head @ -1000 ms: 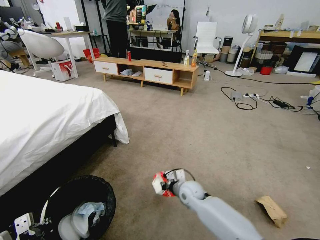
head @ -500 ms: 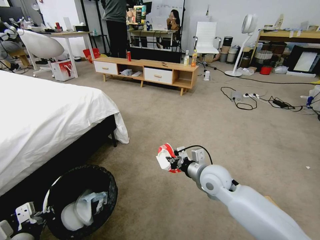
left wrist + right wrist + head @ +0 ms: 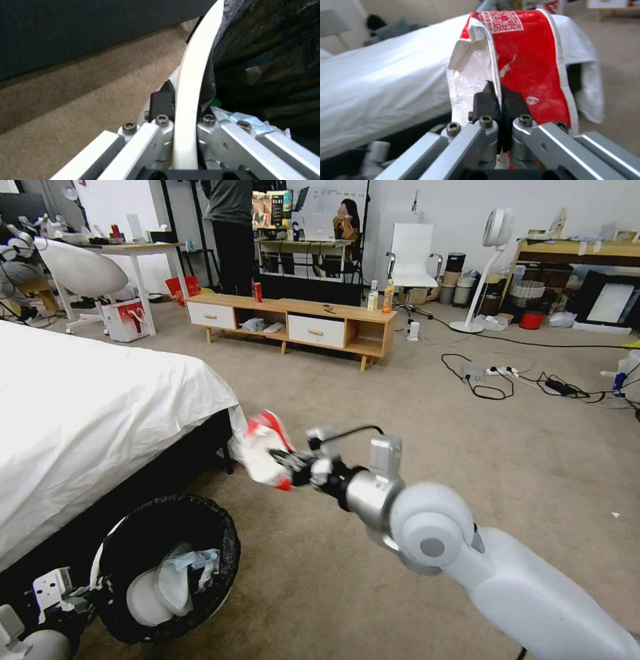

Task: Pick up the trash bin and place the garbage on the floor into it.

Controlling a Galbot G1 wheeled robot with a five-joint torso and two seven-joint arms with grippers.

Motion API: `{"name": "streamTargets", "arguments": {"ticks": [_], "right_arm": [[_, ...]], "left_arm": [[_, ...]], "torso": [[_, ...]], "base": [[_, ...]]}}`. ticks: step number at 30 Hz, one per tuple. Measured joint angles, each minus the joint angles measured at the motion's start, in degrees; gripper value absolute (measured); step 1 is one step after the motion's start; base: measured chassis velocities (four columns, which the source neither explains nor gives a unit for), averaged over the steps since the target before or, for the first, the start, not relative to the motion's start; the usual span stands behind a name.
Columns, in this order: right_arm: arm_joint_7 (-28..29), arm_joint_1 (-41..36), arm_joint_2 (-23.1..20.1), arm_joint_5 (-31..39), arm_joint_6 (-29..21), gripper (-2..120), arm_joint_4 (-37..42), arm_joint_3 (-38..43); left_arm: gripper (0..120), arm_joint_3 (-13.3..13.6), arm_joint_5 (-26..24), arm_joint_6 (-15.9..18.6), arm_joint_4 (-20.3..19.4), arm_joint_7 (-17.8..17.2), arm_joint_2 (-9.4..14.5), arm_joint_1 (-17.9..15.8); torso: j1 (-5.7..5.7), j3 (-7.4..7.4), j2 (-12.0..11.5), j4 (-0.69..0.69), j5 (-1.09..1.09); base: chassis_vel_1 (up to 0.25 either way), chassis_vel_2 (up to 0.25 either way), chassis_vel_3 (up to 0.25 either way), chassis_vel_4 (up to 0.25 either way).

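Observation:
The trash bin (image 3: 225, 527), white with a crinkled black bag, hangs tilted at the lower left beside the bed. My left gripper (image 3: 75, 601) is shut on its white rim (image 3: 193, 75), one finger inside and one outside. A light blue mask (image 3: 190, 567) and white tissue lie inside the bin. My right gripper (image 3: 292, 463) is shut on the red-white snack packet (image 3: 263, 447), held in the air above the carpet floor (image 3: 400, 407), up and right of the bin's mouth. In the right wrist view the packet (image 3: 526, 57) stands up from the closed fingers (image 3: 481, 100).
A white-sheeted bed (image 3: 87, 400) fills the left side. A low wooden cabinet (image 3: 293, 323) stands ahead with a tall red can (image 3: 258, 292) and drink bottles (image 3: 383, 297) on it. Cables (image 3: 520, 377) and a standing fan (image 3: 490, 267) lie to the right.
My right arm has risen and swung left with the snack packet, from low over the carpet to near the bed corner above the bin. The bin has lifted slightly.

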Motion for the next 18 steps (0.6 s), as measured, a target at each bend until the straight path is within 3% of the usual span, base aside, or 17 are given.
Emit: {"name": "streamTargets", "arguments": {"ticks": [7,10,18], "right_arm": [[0.6,1.8,3.2,1.7,0.1,0,1.2,-1.9],[0.0,6.2,8.6,3.6,1.9,0,0.2,-5.0],[2.9,10.7,14.4,9.5,0.7,0,-1.9,-10.7]], "left_arm": [[1,0.0,0.0,0.0,-0.2,0.1,0.0,0.3],[1,0.2,0.0,0.3,-0.6,0.2,0.2,0.2],[1,0.6,0.4,0.5,-1.0,0.2,0.2,0.2]], "torso": [[0.0,0.0,0.0,-0.06,0.02],[0.0,0.0,0.0,0.01,0.01],[0.0,0.0,0.0,-0.02,0.01]], "base": [[0.0,0.0,0.0,0.0],[0.0,0.0,0.0,0.0],[0.0,0.0,0.0,0.0]]}}
